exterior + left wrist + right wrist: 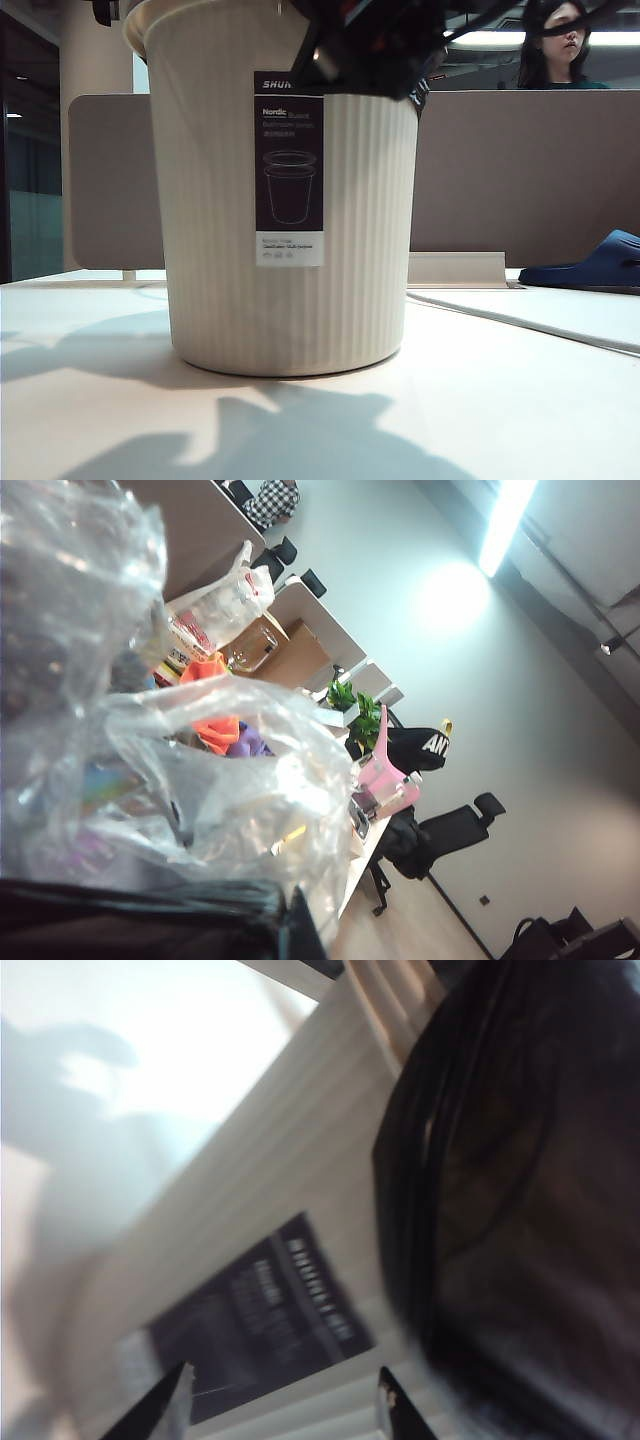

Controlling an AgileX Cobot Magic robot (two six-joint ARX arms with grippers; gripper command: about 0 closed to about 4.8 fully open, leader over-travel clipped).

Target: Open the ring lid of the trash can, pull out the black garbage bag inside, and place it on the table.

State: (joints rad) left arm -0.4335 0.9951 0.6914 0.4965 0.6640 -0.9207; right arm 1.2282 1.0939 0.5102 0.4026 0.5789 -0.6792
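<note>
Where right tool (285, 1405) gapes empty, just beside: one ribbed cream can (230, 250), one dark label (289, 180). Near closed, unseen left tool: one glossy black bag (130, 920), clear film (200, 780).

Ribbed cream-white trash can (285, 230) with a black-and-white label sticker (289, 180) stands on the white table (520, 400); black garbage bag (375, 45) overhangs its rim. Dark blue slipper (590, 265) lies at right.

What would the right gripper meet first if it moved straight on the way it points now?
Most likely the trash can: the right gripper, fingers apart, faces its ribbed wall and label sticker. The black garbage bag hangs beside that line. Depth is unclear in the blur.
</note>
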